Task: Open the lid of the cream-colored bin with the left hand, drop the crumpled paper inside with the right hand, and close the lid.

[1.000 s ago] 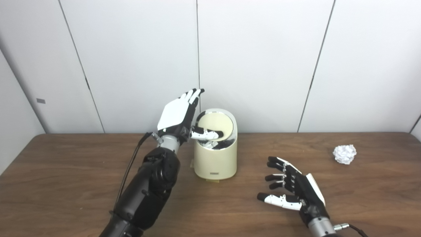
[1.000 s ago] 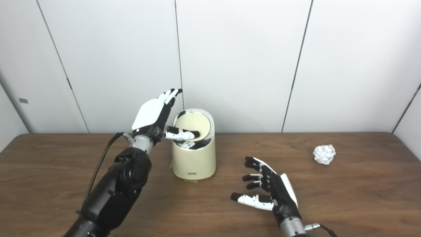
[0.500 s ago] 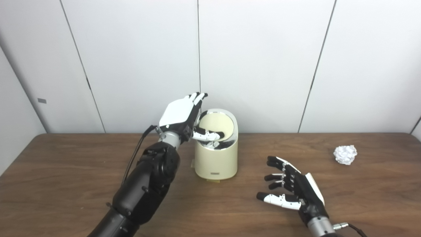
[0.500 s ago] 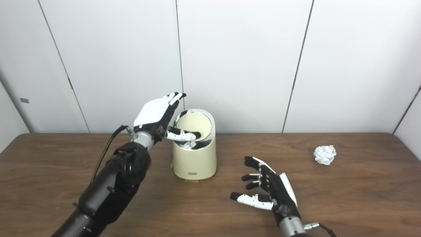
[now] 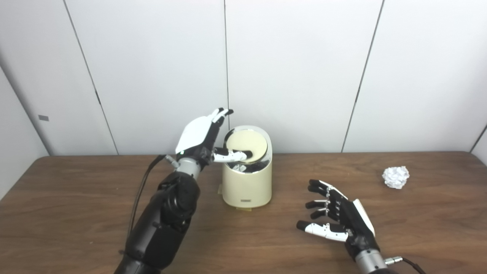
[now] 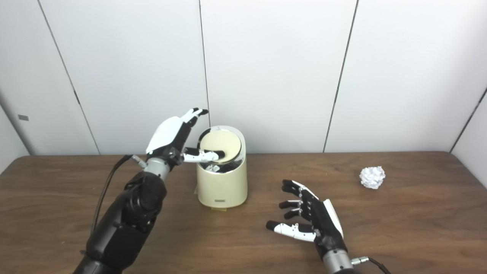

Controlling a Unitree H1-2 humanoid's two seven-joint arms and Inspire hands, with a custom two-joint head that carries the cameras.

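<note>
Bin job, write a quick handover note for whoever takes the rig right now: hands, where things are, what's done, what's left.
Left hand: open, raised beside the cream-colored bin, thumb reaching over the lid; nothing gripped.
Right hand: open, empty, low over the table in front and to the right of the bin.
Crumpled paper: on the table at far right, untouched.
Lid: tilted in its chrome ring; how far open is unclear.
Done: left hand is at the lid.
Left: finish opening the lid, pick up the paper, drop it in, close the lid.

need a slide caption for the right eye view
Left robot hand thumbs the cream bin lid; right robot hand open, crumpled paper untouched.
</note>
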